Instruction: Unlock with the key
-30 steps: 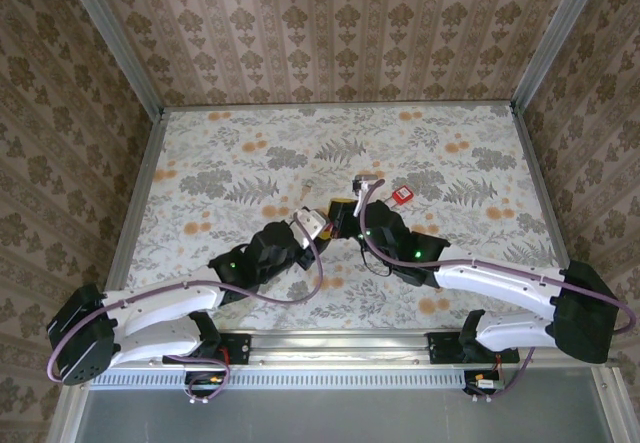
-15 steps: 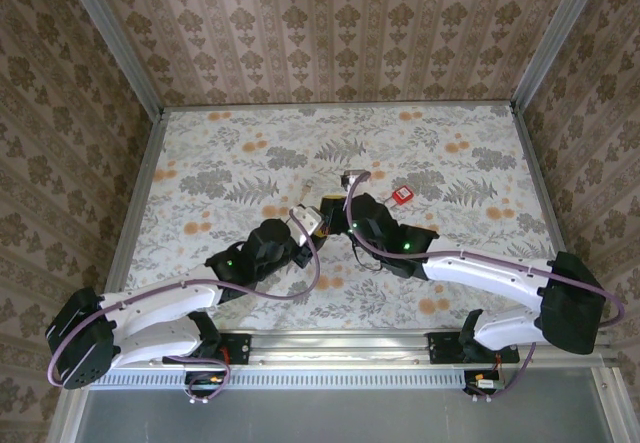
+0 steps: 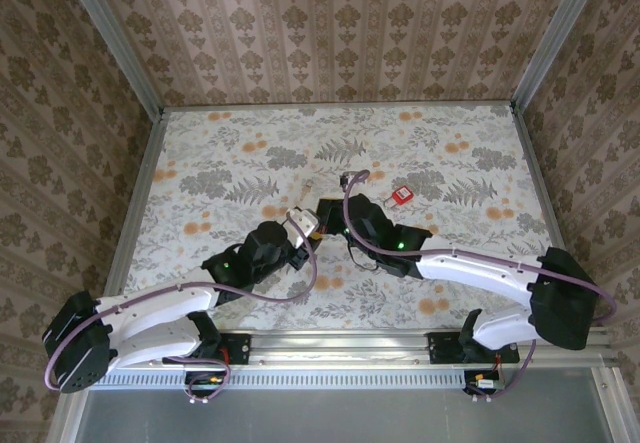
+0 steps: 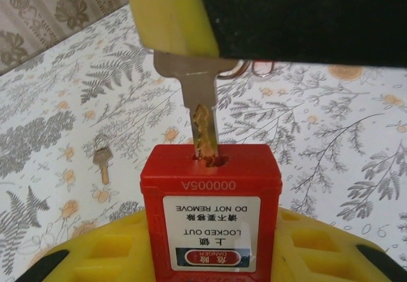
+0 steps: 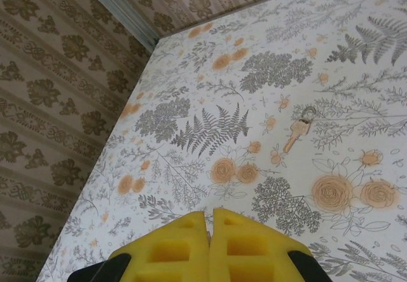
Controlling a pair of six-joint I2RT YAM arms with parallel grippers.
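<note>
Key (image 4: pixel 202 113) in padlock (image 4: pixel 211 215); right end effector (image 5: pixel 210 219) seemingly pinching it.

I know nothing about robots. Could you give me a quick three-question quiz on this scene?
1. True or false: the silver metal key has its tip in the red plastic padlock.
2. What holds that padlock? A) the left fingers B) the right fingers C) nothing
3. Fill in: a small brass key lies loose on the floral ____.
Key: 1 true; 2 A; 3 table.
</note>
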